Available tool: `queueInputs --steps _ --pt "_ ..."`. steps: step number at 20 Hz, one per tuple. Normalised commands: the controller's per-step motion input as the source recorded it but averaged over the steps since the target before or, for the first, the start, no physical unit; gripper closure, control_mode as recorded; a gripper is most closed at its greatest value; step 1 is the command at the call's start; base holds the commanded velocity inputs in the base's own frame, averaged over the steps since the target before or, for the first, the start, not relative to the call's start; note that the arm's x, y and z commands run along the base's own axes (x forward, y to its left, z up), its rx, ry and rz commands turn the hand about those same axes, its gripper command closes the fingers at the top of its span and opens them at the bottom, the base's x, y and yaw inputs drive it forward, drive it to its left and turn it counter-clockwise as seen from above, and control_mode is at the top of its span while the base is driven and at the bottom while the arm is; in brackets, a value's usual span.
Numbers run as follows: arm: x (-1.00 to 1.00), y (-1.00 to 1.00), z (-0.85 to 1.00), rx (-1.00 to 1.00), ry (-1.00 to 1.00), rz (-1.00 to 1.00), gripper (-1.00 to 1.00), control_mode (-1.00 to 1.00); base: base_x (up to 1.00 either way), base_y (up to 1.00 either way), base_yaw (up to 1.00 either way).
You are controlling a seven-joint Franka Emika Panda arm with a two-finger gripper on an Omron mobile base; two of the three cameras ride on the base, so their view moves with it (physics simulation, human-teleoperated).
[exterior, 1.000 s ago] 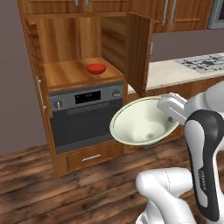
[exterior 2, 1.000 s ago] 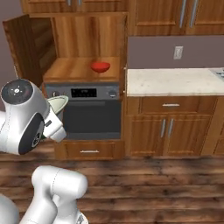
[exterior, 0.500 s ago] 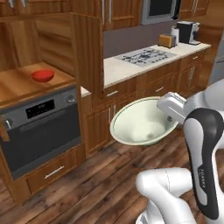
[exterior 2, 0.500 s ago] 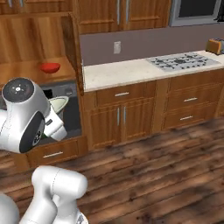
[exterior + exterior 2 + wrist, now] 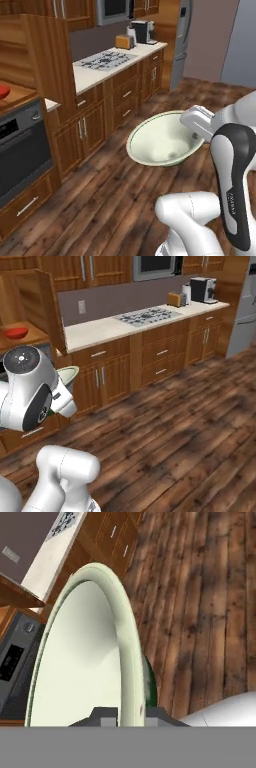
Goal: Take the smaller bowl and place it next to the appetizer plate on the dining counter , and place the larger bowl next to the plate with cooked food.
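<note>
I've got the larger bowl (image 5: 162,140) clamped by its rim in my gripper (image 5: 127,714), one finger (image 5: 106,716) inside the bowl wall and the other outside, jaws closed tight on that pale cream-green edge. The bowl hangs in the air above the wooden floor (image 5: 105,200), tipped on its side with the hollow facing away from my arm. Taking the oven (image 5: 20,150) as the landmark: the smaller bowl (image 5: 16,333) sits red on the wooden shelf directly above it, while the larger bowl hangs well off to its right, in front of the cabinets under the stovetop (image 5: 105,60).
</note>
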Motion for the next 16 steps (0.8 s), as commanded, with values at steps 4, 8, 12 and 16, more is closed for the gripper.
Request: queueInputs --steps 4,8,12,16 --pt "0.00 0.00 0.00 0.00 0.00 0.00 1.00 1.00 -0.67 0.31 -0.41" --pt "0.00 0.00 0.00 0.00 0.00 0.00 1.00 1.00 -0.53 0.03 -0.42" --pt "0.00 0.00 0.00 0.00 0.00 0.00 1.00 1.00 -0.34 0.00 -0.44" --pt "0.00 0.00 0.00 0.00 0.00 0.00 1.00 1.00 -0.38 0.00 -0.41"
